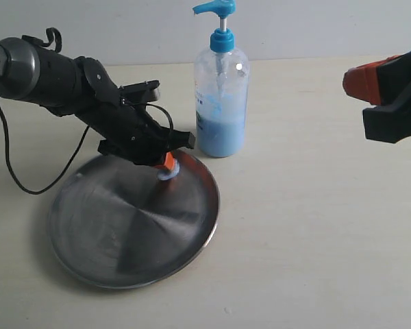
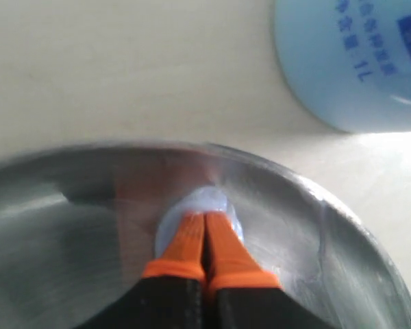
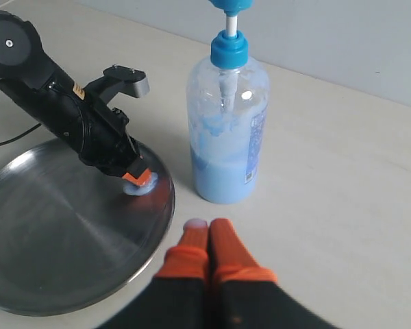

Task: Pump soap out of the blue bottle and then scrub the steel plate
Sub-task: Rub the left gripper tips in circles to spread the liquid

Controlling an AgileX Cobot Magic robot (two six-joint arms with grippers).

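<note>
Soap [image 1: 168, 175] lay as a small pale blue blob on the plate [image 1: 123, 226], just inside the rim nearest the bottle [image 1: 220, 103]. The left pincer [image 2: 205, 219] had its orange tips pressed together with nothing between them, and they touched the blob. The bottle stood upright on the bench [image 1: 315, 226] just beside the plate, blue liquid filling its lower part. The right pincer [image 3: 207, 227], also pressed together and empty, hung above the bench, apart from the bottle.

A robotics lab bench: bare beige tabletop [image 1: 315, 240], plain grey wall [image 1: 123, 27], cabled robot arm [image 1: 61, 82].
</note>
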